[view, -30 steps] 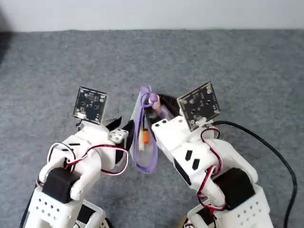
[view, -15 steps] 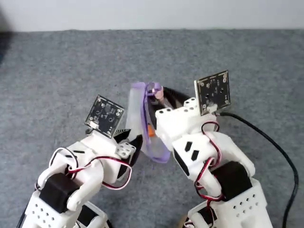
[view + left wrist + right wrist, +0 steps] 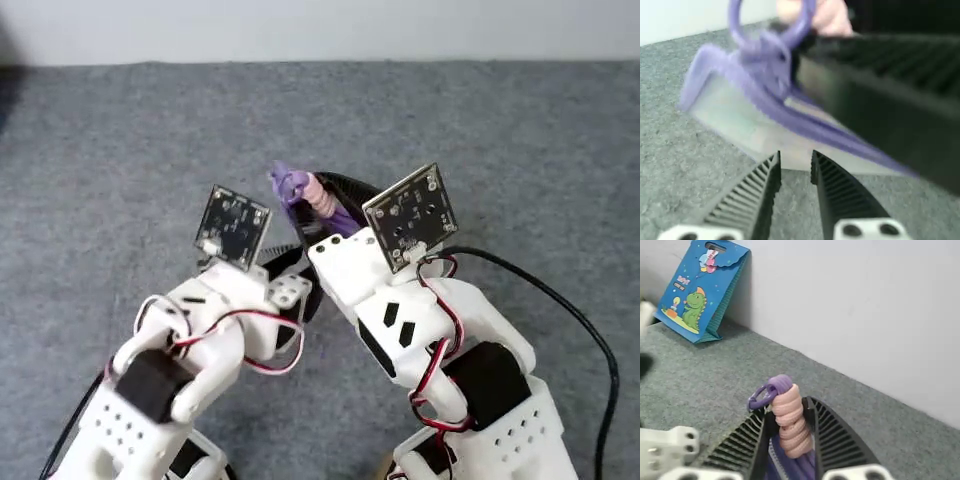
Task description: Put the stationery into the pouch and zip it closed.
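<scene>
The purple-edged clear pouch (image 3: 338,217) is tilted up off the grey carpet, with its purple ring (image 3: 288,182) and pink coiled strap (image 3: 318,192) at the far end. My right gripper (image 3: 325,203) is shut on the strap at the pouch's top; in the right wrist view the coil (image 3: 790,422) sits between the jaws of that gripper (image 3: 790,440), above the pouch (image 3: 792,466). My left gripper (image 3: 795,160) stands just short of the pouch's (image 3: 755,125) lower edge, open by a narrow gap with nothing in it. In the high view the left gripper (image 3: 298,258) lies beside the right arm.
Grey carpet (image 3: 120,150) covers the table, with free room on the far side and to both sides. A black cable (image 3: 560,300) trails off the right arm. A blue gift bag with a dinosaur (image 3: 700,290) leans on the white wall behind.
The right gripper has swung the pouch's top end leftward and tilted it up; the orange pen inside is now hidden. The left arm has moved rightward, close against the pouch.
</scene>
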### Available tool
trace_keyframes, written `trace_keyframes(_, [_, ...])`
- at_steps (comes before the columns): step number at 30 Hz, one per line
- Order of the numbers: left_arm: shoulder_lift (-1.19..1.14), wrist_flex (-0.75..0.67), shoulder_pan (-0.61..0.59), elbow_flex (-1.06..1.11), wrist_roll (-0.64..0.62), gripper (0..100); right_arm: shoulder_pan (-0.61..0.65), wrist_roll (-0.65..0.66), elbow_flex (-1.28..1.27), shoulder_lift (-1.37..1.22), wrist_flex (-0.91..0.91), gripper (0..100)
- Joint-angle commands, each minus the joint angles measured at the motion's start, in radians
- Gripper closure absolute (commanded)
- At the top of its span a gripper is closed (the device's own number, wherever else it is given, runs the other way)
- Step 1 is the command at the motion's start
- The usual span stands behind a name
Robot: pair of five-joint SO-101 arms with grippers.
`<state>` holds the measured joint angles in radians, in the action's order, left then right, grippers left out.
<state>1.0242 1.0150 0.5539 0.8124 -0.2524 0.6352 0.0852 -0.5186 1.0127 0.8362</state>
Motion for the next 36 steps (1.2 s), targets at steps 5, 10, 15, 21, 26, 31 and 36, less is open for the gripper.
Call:
trace_keyframes(5, [-0.281,-0.063,-0.002,-0.199,-0.029,90,0.076,0.006,0.083,0.018,0.156,99.1])
trace_keyframes(10, [-0.324,0.058,-0.018,-0.283,-0.017,90,0.015,-0.018,0.081,0.019,0.295,99.1])
trace_keyframes(15, [-0.322,0.215,-0.048,-0.317,0.077,90,-0.077,-0.126,0.055,0.018,0.366,99.1])
trace_keyframes(21, [-0.322,0.371,-0.166,-0.346,0.155,90,-0.124,-0.137,-0.006,0.019,0.386,99.1])
trace_keyframes(26, [-0.322,0.532,-0.275,-0.403,0.255,82,-0.117,-0.137,-0.011,0.019,0.395,99.1])
trace_keyframes(31, [-0.322,0.628,-0.385,-0.424,0.315,65,-0.117,-0.137,-0.012,0.010,0.397,99.1])
trace_keyframes(36, [-0.322,0.595,-0.460,-0.418,0.354,67,-0.064,-0.135,-0.066,0.012,0.410,99.1])
